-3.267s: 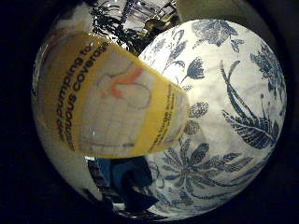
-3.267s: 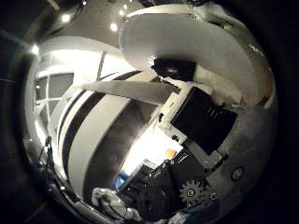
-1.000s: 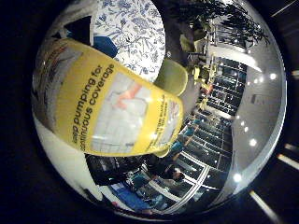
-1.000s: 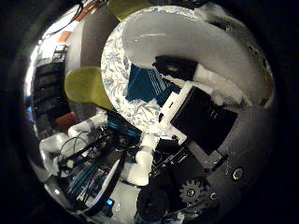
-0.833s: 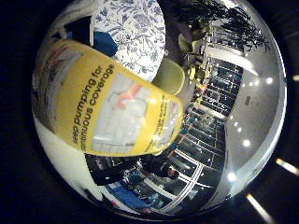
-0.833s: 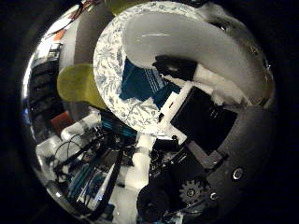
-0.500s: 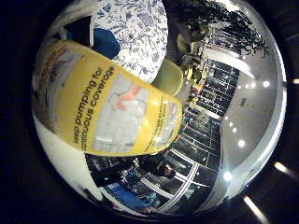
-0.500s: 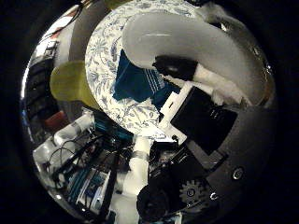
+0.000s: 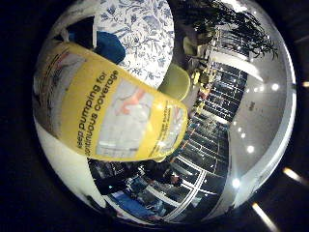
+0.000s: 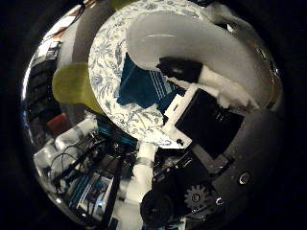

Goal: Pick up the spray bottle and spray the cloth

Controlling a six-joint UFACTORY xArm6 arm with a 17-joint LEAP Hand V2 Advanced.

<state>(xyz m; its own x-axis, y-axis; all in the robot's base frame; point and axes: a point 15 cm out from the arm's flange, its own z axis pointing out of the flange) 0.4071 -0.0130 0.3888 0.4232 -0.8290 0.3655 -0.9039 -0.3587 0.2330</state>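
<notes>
The spray bottle, white with a yellow label, fills much of the little finger side palm view and lies close against my palm. Its white body arches across the thumb side view, and a black fingertip of my hand lies against it. My hand is curled round the bottle, and one white and black finger lies over the trigger area. The dark blue cloth lies on the round table with the blue floral cover, well below the held bottle.
A yellow-green chair stands beside the table. Past the table edge are the arm's white base parts and equipment. Glass walls and ceiling lights of the room show behind the bottle.
The hand has tilted with the bottle: the floral table and blue cloth have come more fully into the thumb side view, closer under the bottle. The hold on the bottle is unchanged.
</notes>
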